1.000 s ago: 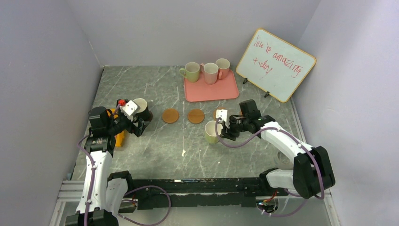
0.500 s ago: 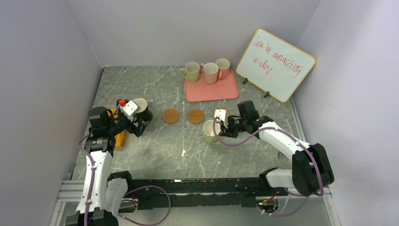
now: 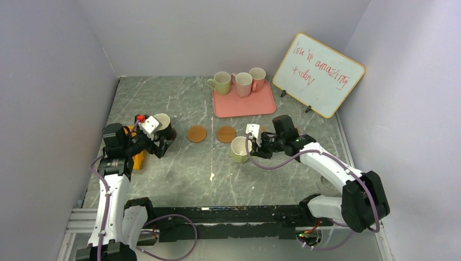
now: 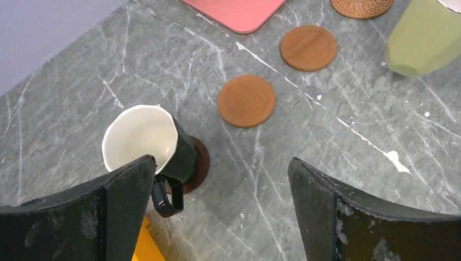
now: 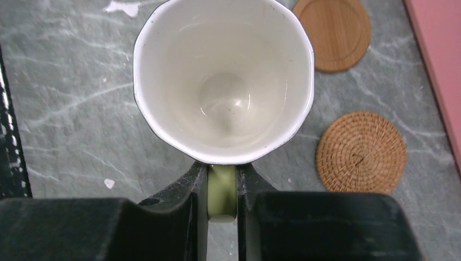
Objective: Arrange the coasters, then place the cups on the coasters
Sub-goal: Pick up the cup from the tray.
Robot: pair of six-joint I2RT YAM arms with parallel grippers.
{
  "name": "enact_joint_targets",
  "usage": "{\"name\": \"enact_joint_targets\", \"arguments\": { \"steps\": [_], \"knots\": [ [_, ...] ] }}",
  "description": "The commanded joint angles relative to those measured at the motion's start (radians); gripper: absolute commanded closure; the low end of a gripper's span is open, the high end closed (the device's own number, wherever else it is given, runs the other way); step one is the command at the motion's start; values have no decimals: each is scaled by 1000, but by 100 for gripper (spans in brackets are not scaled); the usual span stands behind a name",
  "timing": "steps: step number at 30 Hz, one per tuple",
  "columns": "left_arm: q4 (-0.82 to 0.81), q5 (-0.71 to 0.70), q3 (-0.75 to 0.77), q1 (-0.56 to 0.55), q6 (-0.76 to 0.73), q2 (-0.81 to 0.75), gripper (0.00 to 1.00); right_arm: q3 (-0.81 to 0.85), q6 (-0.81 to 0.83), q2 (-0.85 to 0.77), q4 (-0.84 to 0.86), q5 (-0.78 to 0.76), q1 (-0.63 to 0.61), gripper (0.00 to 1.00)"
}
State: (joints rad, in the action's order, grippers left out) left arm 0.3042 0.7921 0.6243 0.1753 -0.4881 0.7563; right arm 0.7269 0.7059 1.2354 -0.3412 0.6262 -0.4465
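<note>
My right gripper point(image 5: 222, 175) is shut on the handle point(image 5: 222, 191) of a pale green cup point(image 5: 223, 81), which it holds just above the table, in front of the coaster row point(image 3: 239, 149). Beside it lie a tan wooden coaster point(image 5: 332, 33) and a woven coaster point(image 5: 361, 152). Two tan coasters point(image 3: 197, 134) point(image 3: 226, 134) lie mid-table. A black cup point(image 4: 147, 141) sits on a dark brown coaster point(image 4: 200, 163) at the left. My left gripper point(image 4: 220, 163) hangs open just in front of it, holding nothing. Three more cups point(image 3: 222, 82) point(image 3: 243, 84) point(image 3: 257, 78) stand on the pink tray point(image 3: 247, 104).
A whiteboard point(image 3: 318, 75) with red writing leans at the back right. A yellow object point(image 3: 137, 156) lies under my left arm, next to the dark cup. Grey walls close in the table on the left, back and right.
My right gripper has closed on the green cup's handle and shifted the cup a little left, toward the coaster row. The left arm has not moved.
</note>
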Motion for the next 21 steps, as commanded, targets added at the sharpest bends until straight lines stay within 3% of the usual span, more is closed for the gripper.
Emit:
{"name": "enact_joint_targets", "arguments": {
  "steps": [1, 11, 21],
  "knots": [
    [-12, 18, 17, 6, 0, -12, 4, 100, -85, -50, 137, 41, -44, 100],
    [82, -129, 108, 6, -15, -29, 4, 281, -210, 74, 108, -42, -131, 100],
    [79, -311, 5, 10, -8, -55, 4, 513, -342, 248, 256, -220, -204, 100]
  ]
}}
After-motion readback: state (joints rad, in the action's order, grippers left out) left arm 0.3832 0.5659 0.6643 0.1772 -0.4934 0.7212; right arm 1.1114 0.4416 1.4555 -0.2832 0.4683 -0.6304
